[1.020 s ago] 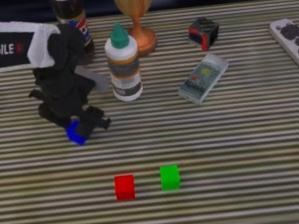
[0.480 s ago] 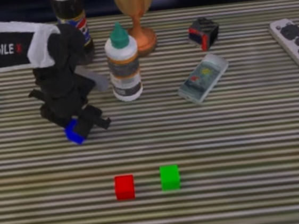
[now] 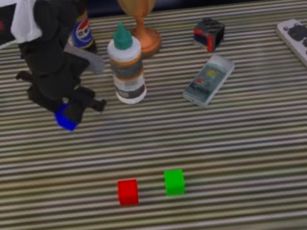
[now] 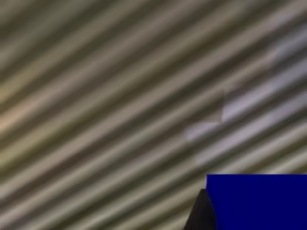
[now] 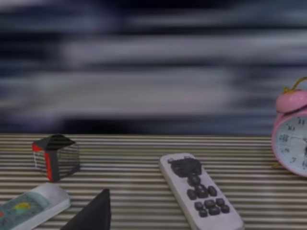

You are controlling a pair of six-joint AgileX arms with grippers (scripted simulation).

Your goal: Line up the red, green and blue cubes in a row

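Blue cube (image 3: 63, 118) sits clamped between the fingers of the left gripper (image 3: 71, 114), over the left part of the striped tabletop (image 3: 244, 138) and nearer its far edge than its near one. From above it shows turned, its faces at an angle to the tabletop's stripes; being a cube, it has no long axis. The left wrist view shows one flat blue face (image 4: 256, 201) with a dark finger (image 4: 201, 213) pressed at its side, stripes running slantwise behind it.

The red cube (image 3: 127, 192) and green cube (image 3: 174, 181) rest on the tabletop toward the near edge, around the middle, side by side with a gap between them, red to the left; both lie square to the stripes, the green one set slightly farther from the near edge.

Near the far edge stand a white bottle with a green cap (image 3: 126, 65), a cola bottle (image 3: 80, 29) and a bronze goblet (image 3: 139, 12). A black cube with red patches (image 3: 208, 33), a flat grey device (image 3: 208, 79) and a remote control (image 3: 304, 44) lie toward the right. The right gripper appears only as a dark tip (image 5: 93, 213) in its own wrist view; I cannot tell how its fingers stand. A pink alarm clock (image 5: 292, 134) stands past the remote.
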